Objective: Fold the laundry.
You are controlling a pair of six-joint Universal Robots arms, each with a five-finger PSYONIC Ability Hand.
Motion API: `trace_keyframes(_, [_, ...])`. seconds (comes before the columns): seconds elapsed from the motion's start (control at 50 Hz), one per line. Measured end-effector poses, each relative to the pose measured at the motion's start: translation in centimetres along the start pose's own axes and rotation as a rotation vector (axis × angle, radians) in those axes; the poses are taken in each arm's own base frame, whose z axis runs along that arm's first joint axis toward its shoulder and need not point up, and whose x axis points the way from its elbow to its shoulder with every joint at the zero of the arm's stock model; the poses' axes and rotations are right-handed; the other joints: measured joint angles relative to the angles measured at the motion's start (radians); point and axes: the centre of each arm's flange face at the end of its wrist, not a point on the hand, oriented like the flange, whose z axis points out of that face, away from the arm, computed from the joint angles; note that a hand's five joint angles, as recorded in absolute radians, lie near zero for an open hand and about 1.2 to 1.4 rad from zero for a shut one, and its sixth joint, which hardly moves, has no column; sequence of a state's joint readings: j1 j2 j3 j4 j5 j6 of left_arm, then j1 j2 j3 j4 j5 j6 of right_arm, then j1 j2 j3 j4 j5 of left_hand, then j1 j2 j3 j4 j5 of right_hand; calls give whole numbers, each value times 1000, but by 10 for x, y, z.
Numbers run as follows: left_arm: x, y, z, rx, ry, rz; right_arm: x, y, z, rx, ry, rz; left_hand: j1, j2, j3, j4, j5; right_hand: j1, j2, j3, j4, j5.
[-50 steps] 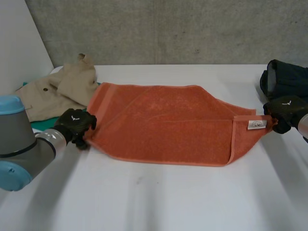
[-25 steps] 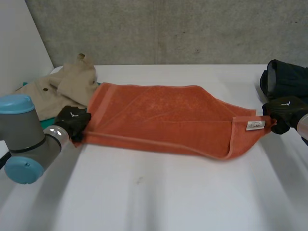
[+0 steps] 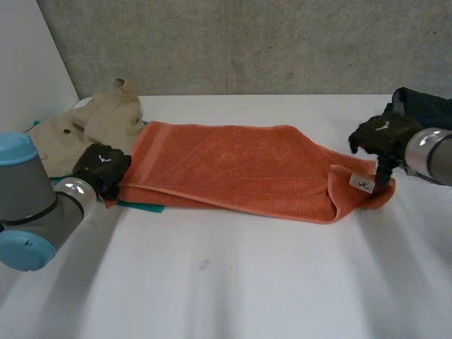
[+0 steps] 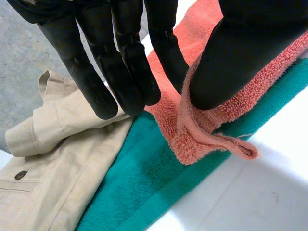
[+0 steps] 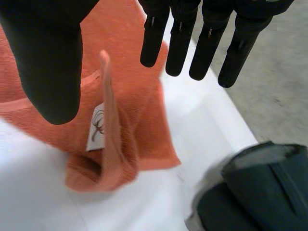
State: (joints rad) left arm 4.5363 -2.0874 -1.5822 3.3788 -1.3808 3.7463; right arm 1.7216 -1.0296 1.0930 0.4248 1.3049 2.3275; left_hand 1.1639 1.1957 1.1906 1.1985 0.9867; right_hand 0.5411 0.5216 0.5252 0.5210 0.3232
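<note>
The orange towel [image 3: 233,169] lies stretched across the middle of the white table [image 3: 247,282], doubled over along its length, with the folded edge running along the near side.

At its left end sits the robot's left hand [image 3: 104,168], low over the towel's corner, the grey forearm reaching in from the near left. In the left wrist view the thumb [image 4: 226,62] presses down on the towel's hem. A ridge of orange cloth is pinched up between it and the nearest of the fingers [image 4: 168,53], and the other fingers point straight down at the cloth beside it. That corner rests on a green towel [image 3: 141,205], which pokes out from under the orange one. Just behind it is a crumpled beige garment [image 3: 92,127] with a button showing.

At the other end the right hand [image 3: 381,135] hangs above the towel's right tip, with its fingertips pointing down. It is open and holds nothing: in its own wrist view the straight fingers and the thumb stand clear above the cloth. Below it the towel's end is turned up and back on itself, with a small white label [image 3: 361,184] facing outward. A dark garment [image 3: 427,107] lies bundled at the table's far right, behind that hand.
</note>
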Motion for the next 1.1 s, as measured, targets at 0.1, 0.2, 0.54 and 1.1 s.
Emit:
trace_keyframes(0.1, [-1, 1, -1, 0, 5, -2, -11, 0, 14, -36, -21, -34, 0, 0, 0, 0, 0, 0, 0, 0, 0, 10])
trace_keyframes(0.2, [-1, 3, -1, -3, 12, -4, -17, 8, 29, -67, -17, -33, 0, 0, 0, 0, 0, 0, 1, 0, 1, 18])
trace_keyframes(0.54, [-2, 5, 0, -7, 18, -3, -25, 13, 51, -15, 17, 120, 0, -2, -1, -2, 0, -16, -8, -4, 0, -6])
trace_keyframes(1.1, [-112, -130, 53, 486, -314, 69, 101, -100, 66, 621, 574, 101, 0, -3, -1, -11, 0, 594, 656, 661, 674, 676])
